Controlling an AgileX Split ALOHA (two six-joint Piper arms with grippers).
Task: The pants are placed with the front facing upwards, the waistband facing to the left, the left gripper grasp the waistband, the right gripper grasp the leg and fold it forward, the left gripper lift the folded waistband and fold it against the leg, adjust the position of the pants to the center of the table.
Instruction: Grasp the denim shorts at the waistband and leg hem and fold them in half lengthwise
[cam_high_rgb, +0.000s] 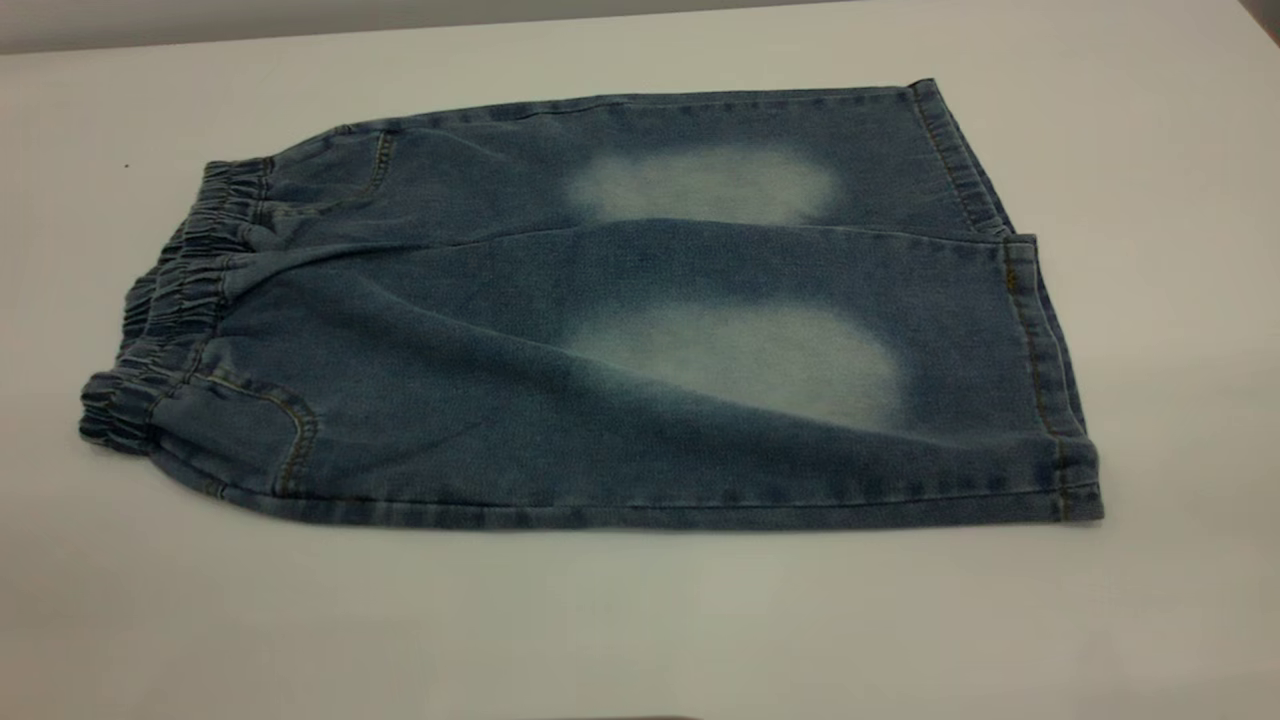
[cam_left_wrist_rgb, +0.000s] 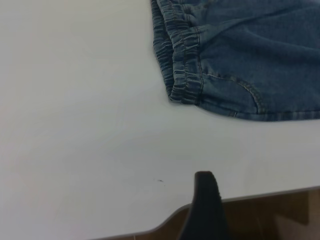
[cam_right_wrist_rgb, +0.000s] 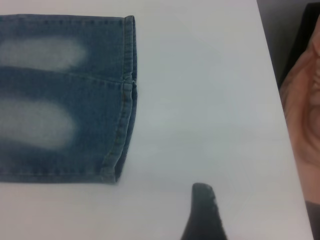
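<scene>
The pants (cam_high_rgb: 640, 400), blue denim shorts, lie flat and unfolded on the white table (cam_high_rgb: 640, 620), front face up. Their gathered waistband (cam_high_rgb: 170, 310) points left. Two legs lie side by side, each with a whitish faded patch, and their stitched hems (cam_high_rgb: 1040, 330) face right. Neither gripper appears in the exterior view. In the left wrist view a black part of my left gripper (cam_left_wrist_rgb: 206, 200) hovers over bare table, well short of the waistband (cam_left_wrist_rgb: 182, 55). My right gripper (cam_right_wrist_rgb: 204, 210) likewise shows as one black tip above bare table, apart from the leg hems (cam_right_wrist_rgb: 125, 100).
The table's front edge (cam_left_wrist_rgb: 250, 196) runs just past the left gripper, with brown floor below it. Beyond the table's right edge, what looks like a person's hand (cam_right_wrist_rgb: 305, 100) shows. Bare tabletop surrounds the pants on all sides.
</scene>
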